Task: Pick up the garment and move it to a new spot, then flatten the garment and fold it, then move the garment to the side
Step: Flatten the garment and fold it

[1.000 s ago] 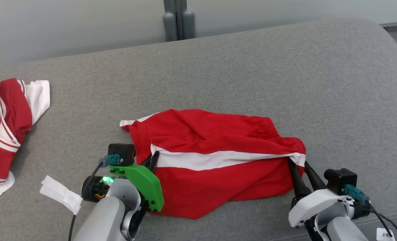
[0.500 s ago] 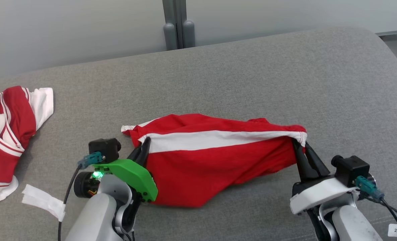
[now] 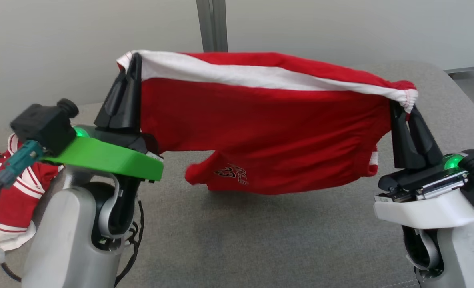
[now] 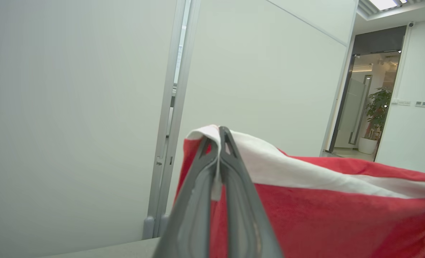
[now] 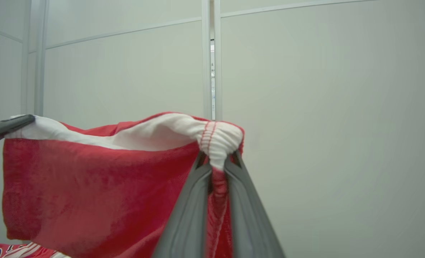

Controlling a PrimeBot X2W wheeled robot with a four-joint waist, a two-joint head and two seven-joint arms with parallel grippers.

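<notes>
A red garment [image 3: 261, 132] with a white band along its top edge hangs stretched in the air above the grey couch [image 3: 285, 240]. My left gripper [image 3: 131, 66] is shut on its upper left corner, fingers pointing up. My right gripper [image 3: 405, 105] is shut on the gathered elastic at its upper right corner. The cloth's lower edge dangles just above the cushion, with a small printed logo near the bottom. In the left wrist view the fingertips [image 4: 217, 138] pinch the white band. In the right wrist view the fingers [image 5: 198, 200] clamp the bunched hem of the garment [image 5: 90, 193].
A second red-and-white garment [image 3: 9, 192] lies crumpled on the couch at the far left, behind my left arm. A pale wall with a vertical metal post [image 3: 211, 24] stands behind the couch. Open grey cushion stretches beneath the hanging cloth.
Both grippers have risen with the garment, lifting it off the couch and pulling it taut between them. The head camera has tilted up, shifting the whole scene.
</notes>
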